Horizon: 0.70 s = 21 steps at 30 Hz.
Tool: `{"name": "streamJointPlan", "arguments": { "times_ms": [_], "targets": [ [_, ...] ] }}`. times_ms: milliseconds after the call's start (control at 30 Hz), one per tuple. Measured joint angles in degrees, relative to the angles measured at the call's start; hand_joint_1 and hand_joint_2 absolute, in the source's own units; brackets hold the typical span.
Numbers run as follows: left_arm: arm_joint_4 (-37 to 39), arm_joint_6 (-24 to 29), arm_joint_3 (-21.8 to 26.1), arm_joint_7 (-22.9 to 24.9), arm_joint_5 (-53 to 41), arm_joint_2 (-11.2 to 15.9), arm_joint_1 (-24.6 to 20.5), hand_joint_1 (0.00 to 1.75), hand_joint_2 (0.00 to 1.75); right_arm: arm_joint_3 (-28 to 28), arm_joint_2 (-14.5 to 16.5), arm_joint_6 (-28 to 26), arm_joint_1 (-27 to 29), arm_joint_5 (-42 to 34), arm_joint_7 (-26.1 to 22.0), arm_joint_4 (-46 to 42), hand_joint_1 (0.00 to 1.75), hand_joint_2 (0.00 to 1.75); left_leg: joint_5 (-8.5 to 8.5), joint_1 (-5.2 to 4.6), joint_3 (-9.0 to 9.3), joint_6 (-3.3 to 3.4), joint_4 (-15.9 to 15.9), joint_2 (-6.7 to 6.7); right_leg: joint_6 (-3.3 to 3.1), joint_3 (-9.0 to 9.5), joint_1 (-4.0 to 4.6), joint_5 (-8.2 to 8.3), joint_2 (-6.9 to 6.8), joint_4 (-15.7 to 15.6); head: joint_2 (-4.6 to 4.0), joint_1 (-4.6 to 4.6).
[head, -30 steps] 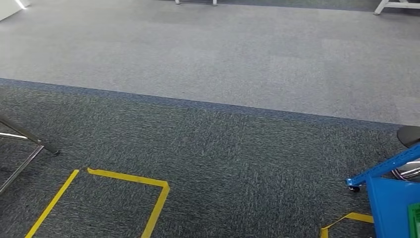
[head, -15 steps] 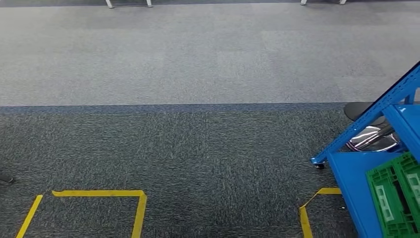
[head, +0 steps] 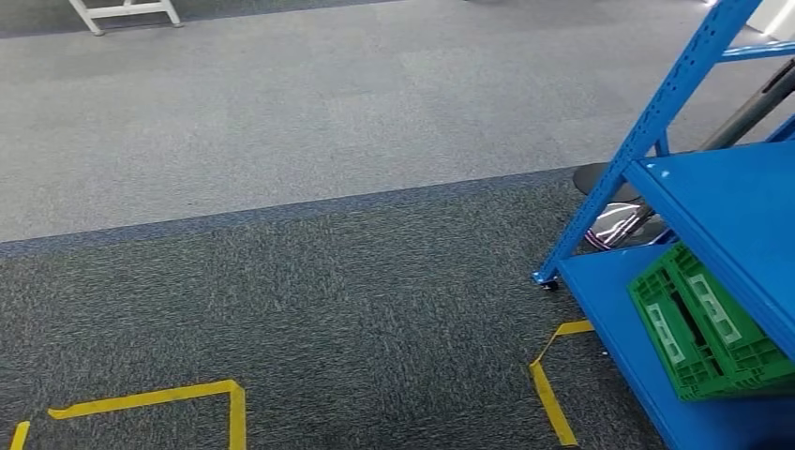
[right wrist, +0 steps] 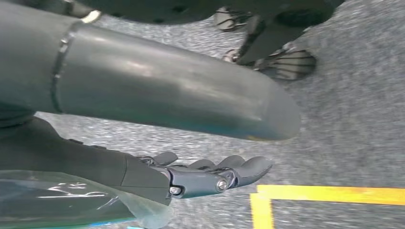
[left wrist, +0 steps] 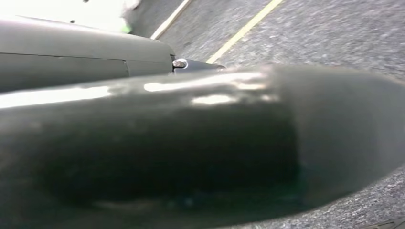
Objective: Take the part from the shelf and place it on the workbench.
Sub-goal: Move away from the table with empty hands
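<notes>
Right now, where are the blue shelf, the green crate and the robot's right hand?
blue shelf (head: 727, 192): head view, bare top of the upper deck.
green crate (head: 705, 323): head view, slatted top face, on the lower deck.
right hand (right wrist: 210, 174): right wrist view, middle of the hand, holding nothing.

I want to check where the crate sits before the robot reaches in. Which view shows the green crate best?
The head view: the green crate lies tilted on the lower level of the blue shelf, most of it visible. The left wrist view gives dark robot parts and carpet, the right wrist view the right hand above carpet and yellow tape.
</notes>
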Motion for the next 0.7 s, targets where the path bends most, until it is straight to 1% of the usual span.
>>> {"name": "streamJointPlan", "arguments": {
  "times_ms": [33,67,100,133,167,200,233,267,300,333,367,400,433,467,500,533,567,600,633,667,700],
  "targets": [
    [-0.01,0.11,0.46,-0.15,0.51,0.14,-0.11,0.00,0.00,-0.15,0.01,0.33,0.02,0.11,0.51,0.00,0.00,0.00,-0.57,0.17,-0.08,-0.25,0.48,-0.79,-0.37,-0.04,-0.01,0.04,0.55,-0.02,0.00,-0.08],
    [-0.01,0.23,0.89,-0.34,0.86,0.30,-0.16,0.00,0.00,-0.30,0.02,0.57,-0.06,0.19,0.89,0.00,0.00,0.00,-1.78,0.32,-0.68,-0.45,2.09,-2.08,-0.76,-0.06,-0.04,0.12,1.18,-0.07,0.00,-0.14],
    [-0.01,0.32,1.25,-0.51,1.03,0.45,-0.13,0.00,0.00,-0.46,0.04,0.67,-0.20,0.25,1.10,0.00,0.00,0.00,-3.50,0.44,-1.84,-0.57,4.87,-3.65,-1.06,-0.05,-0.05,0.19,1.84,-0.11,0.00,-0.25],
    [-0.01,0.38,1.55,-0.63,1.14,0.60,-0.05,0.00,0.00,-0.58,0.08,0.72,-0.39,0.27,1.20,0.00,0.00,0.00,-5.50,0.45,-3.59,-0.52,8.82,-4.96,-1.30,-0.06,0.05,0.19,2.57,-0.11,0.00,-0.35],
    [-0.01,0.41,1.81,-0.68,1.19,0.71,0.04,0.00,0.00,-0.67,0.10,0.80,-0.57,0.28,1.24,0.00,0.00,0.00,-7.21,0.42,-5.59,-0.42,13.04,-5.54,-1.47,-0.05,0.19,0.20,3.37,-0.10,0.00,-0.40],
    [-0.01,0.45,2.05,-0.70,1.25,0.79,0.11,0.00,0.00,-0.74,0.15,0.88,-0.68,0.28,1.27,0.00,0.00,0.00,-8.01,0.36,-7.23,-0.25,16.18,-5.74,-1.56,-0.01,0.35,0.19,4.21,-0.09,0.00,-0.44],
    [-0.01,0.62,2.27,-0.80,1.57,0.87,0.16,0.00,0.00,-0.78,0.19,1.02,-0.69,0.28,1.33,0.00,0.00,0.00,-7.66,0.25,-8.18,0.04,17.54,-5.86,-1.61,0.07,0.52,0.18,5.08,-0.09,0.00,-0.45],
    [-0.01,1.04,2.56,-1.09,2.45,0.96,0.18,0.00,0.00,-0.84,0.23,1.25,-0.67,0.28,1.38,0.00,0.00,0.00,-6.14,0.11,-8.15,0.40,16.63,-6.04,-1.63,0.19,0.65,0.17,5.94,-0.08,0.00,-0.45],
    [-0.02,1.76,3.17,-1.66,4.47,1.05,0.15,0.00,0.00,-0.93,0.34,1.52,-0.67,0.28,1.41,0.00,0.00,0.00,-3.73,-0.06,-7.22,0.84,13.70,-6.54,-1.64,0.35,0.75,0.16,6.82,-0.08,0.00,-0.44],
    [-0.03,2.60,4.33,-2.57,7.96,1.15,0.06,0.00,0.00,-1.04,0.52,1.86,-0.69,0.28,1.34,0.00,0.00,0.00,-1.18,-0.22,-5.90,1.28,9.83,-7.93,-1.65,0.41,0.76,0.15,7.64,-0.08,0.00,-0.43],
    [-0.04,3.35,6.46,-3.70,12.66,1.21,-0.06,0.00,0.00,-1.16,0.79,2.15,-0.86,0.19,1.03,0.00,0.00,0.00,0.68,-0.24,-4.64,1.63,6.26,-9.45,-1.62,0.38,0.85,0.16,8.50,0.01,0.00,-0.41],
    [-0.05,3.97,9.37,-4.69,17.43,1.27,-0.29,0.00,0.00,-1.28,1.13,2.38,-1.08,0.01,0.54,0.00,0.00,0.00,1.63,-0.26,-3.66,1.80,3.52,-10.75,-1.53,0.17,0.85,0.22,9.28,0.11,0.00,-0.41],
    [-0.05,4.43,12.44,-5.25,21.09,1.30,-0.62,0.00,0.00,-1.48,1.46,2.57,-1.27,-0.45,-0.22,0.00,0.00,0.00,1.77,-0.26,-3.20,1.85,2.11,-11.58,-1.34,-0.16,0.78,0.34,10.02,0.15,0.00,-0.41],
    [-0.06,4.79,15.22,-5.38,22.85,1.35,-0.89,0.00,0.00,-1.85,1.80,2.76,-1.44,-1.27,-1.11,0.01,0.00,0.00,1.55,-0.26,-3.00,1.85,1.58,-11.38,-1.06,-0.45,0.73,0.51,10.76,0.13,0.00,-0.44],
    [-0.08,5.08,17.08,-5.16,22.91,1.44,-1.13,0.00,0.00,-2.40,2.07,3.00,-1.50,-2.35,-1.91,0.01,0.00,0.00,1.53,-0.23,-2.80,1.88,1.04,-10.76,-0.72,-0.83,0.62,0.66,11.28,0.02,0.00,-0.46],
    [-0.11,5.34,18.18,-4.92,22.33,1.54,-1.31,0.00,0.00,-3.14,2.28,3.26,-1.53,-3.73,-2.57,0.01,0.00,0.00,1.77,-0.15,-2.61,2.00,0.59,-10.04,-0.47,-1.20,0.65,0.54,10.75,0.21,0.00,-0.44],
    [-0.15,5.51,18.99,-4.86,21.84,1.64,-1.38,0.00,0.00,-4.07,2.50,3.56,-1.64,-5.24,-2.98,0.01,0.00,0.00,2.04,-0.07,-2.39,2.19,0.06,-9.30,-0.26,-1.82,0.74,-0.13,9.41,1.16,0.00,-0.34],
    [-0.19,5.56,19.75,-5.06,21.93,1.70,-1.45,0.00,0.00,-5.05,2.70,3.86,-1.87,-6.57,-3.15,0.01,0.00,0.00,2.27,0.01,-2.22,2.35,-0.41,-8.44,-0.07,-2.93,0.84,-1.39,7.54,3.23,0.00,-0.22],
    [-0.20,5.40,20.73,-5.66,22.61,1.73,-1.49,0.00,0.00,-6.07,2.93,4.14,-2.20,-7.55,-3.23,0.02,0.00,0.00,2.33,-0.07,-2.13,2.46,-0.58,-7.52,0.10,-4.43,0.84,-3.15,5.45,6.46,0.00,-0.12],
    [-0.21,5.03,21.79,-6.62,23.74,1.71,-1.48,0.00,0.00,-7.00,3.18,4.36,-2.57,-8.06,-3.29,0.02,0.00,0.00,2.30,-0.15,-2.15,2.54,-0.61,-6.55,0.36,-6.23,0.74,-4.97,4.19,10.22,0.00,-0.05],
    [-0.21,4.50,22.97,-7.90,25.21,1.68,-1.49,0.00,0.00,-7.70,3.46,4.50,-2.89,-8.08,-3.34,0.02,0.00,0.00,2.24,-0.20,-2.15,2.53,-0.59,-5.51,0.63,-7.79,0.58,-6.22,3.54,13.50,0.00,-0.04]
  ]
}}
